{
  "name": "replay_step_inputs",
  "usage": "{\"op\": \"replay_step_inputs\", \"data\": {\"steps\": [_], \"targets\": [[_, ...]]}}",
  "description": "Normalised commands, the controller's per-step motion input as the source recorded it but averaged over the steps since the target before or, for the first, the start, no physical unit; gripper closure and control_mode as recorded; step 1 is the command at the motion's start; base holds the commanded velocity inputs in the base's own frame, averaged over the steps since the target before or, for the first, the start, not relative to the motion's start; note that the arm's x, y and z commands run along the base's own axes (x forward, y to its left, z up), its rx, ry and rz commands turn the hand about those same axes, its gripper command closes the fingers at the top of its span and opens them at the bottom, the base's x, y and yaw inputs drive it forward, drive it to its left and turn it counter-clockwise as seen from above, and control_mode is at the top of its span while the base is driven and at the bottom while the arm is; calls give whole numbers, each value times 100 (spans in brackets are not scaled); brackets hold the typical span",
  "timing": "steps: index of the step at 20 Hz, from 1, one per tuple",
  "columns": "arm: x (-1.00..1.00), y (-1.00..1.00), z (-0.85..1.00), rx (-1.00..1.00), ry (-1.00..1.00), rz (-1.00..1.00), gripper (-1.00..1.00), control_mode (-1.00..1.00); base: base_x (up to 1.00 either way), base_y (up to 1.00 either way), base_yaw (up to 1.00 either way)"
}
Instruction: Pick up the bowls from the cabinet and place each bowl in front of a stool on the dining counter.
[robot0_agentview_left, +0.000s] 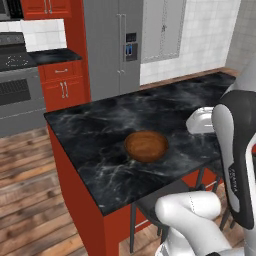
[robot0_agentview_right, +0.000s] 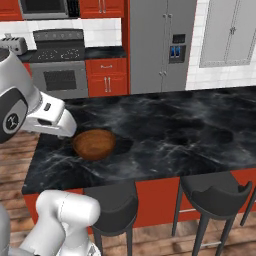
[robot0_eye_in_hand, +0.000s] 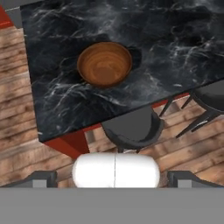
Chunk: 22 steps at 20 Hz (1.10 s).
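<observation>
Well below the wide-open, empty jaws, seemingly clear, a bowl (robot0_eye_in_hand: 105, 64) rests on the dining counter (robot0_eye_in_hand: 175, 48).

White rounded arm (robot0_agentview_left: 192, 215) links with dark grey joints.

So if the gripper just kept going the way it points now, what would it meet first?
Probably the stool tucked under the dining counter, which sits mid-frame in the hand view. The bowl lies further up on the marble. Depth is unclear, so the counter edge could come first.
</observation>
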Motion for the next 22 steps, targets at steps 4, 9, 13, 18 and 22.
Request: {"op": "replay_step_inputs", "data": {"steps": [4, 9, 13, 18, 22], "targets": [[-7, 0, 0, 0, -1, 0, -100, 100, -56, -12, 0], [0, 0, 0, 0, 0, 0, -100, 100, -100, -27, 3], [0, 0, 0, 0, 0, 0, -100, 100, -100, 4, 41], [0, 0, 0, 0, 0, 0, -100, 100, -100, 16, 77], [0, 0, 0, 0, 0, 0, -100, 100, -74, 38, 88]]}}
